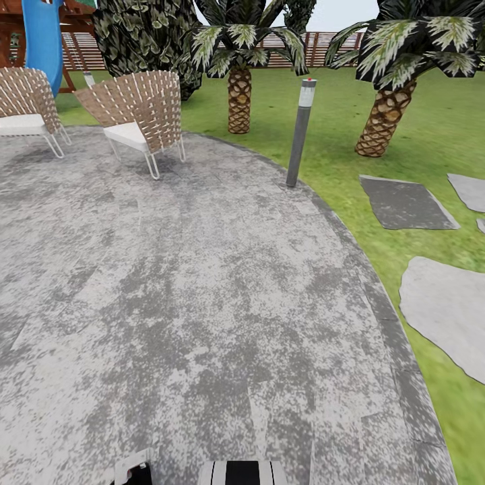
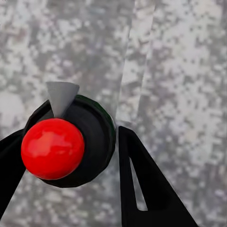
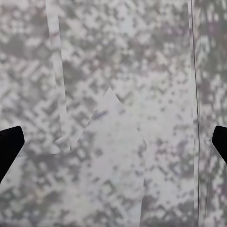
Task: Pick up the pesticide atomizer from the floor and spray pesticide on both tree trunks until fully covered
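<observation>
In the left wrist view, the pesticide atomizer (image 2: 92, 142) is a round black body with a short grey nozzle (image 2: 61, 97) and a red ball on its near end. It sits between the two black fingers (image 2: 142, 184) of my left gripper (image 2: 71, 137), which is shut on it above the grey paving. My right gripper (image 3: 116, 137) is open, its black fingertips (image 3: 9, 144) far apart over bare paving with nothing between them. The thick-trunked trees are in view ahead. No white specks of pesticide show.
A round grey stone patio (image 1: 188, 289) lies ahead. Two wicker chairs (image 1: 138, 111) stand at its far left and a grey lamp post (image 1: 300, 131) at its edge. Two scaly palms (image 1: 238, 94), a dark bush, stepping stones (image 1: 404, 202), the lawn and a slat fence (image 1: 323, 47) lie beyond.
</observation>
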### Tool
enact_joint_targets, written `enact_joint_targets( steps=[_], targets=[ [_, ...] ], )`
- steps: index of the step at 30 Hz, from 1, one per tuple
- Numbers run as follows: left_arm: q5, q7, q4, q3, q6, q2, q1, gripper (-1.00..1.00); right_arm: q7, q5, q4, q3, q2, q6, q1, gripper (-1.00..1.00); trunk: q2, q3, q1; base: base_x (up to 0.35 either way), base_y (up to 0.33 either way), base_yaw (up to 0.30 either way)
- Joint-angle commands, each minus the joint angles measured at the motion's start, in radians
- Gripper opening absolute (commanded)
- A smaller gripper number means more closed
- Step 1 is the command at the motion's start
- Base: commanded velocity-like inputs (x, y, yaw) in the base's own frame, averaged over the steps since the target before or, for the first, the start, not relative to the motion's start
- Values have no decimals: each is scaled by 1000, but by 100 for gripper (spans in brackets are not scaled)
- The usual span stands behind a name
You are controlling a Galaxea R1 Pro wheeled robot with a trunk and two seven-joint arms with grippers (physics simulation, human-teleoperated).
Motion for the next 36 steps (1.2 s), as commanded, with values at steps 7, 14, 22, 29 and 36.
enact_joint_targets(
  steps=[7,14,22,29,36],
  targets=[
    [5,8,0,-8,-4,1,-1,-100,4,-5,1,-3,0,-4,0,100,0,-1,0,0,0,0],
    [9,8,-40,-8,-5,1,4,-100,4,-1,1,-2,0,-5,0,100,0,-1,0,0,0,0],
    [9,9,-108,-8,-3,2,21,-100,4,-1,2,-2,2,-5,0,100,0,-1,0,0,0,0],
    [10,9,-175,-8,1,4,53,-100,4,-1,3,0,2,-5,-1,100,0,-1,0,0,0,0],
    [11,10,-185,-7,5,6,58,-100,4,-1,3,0,2,-5,0,100,0,-1,0,0,0,0]
  ],
)
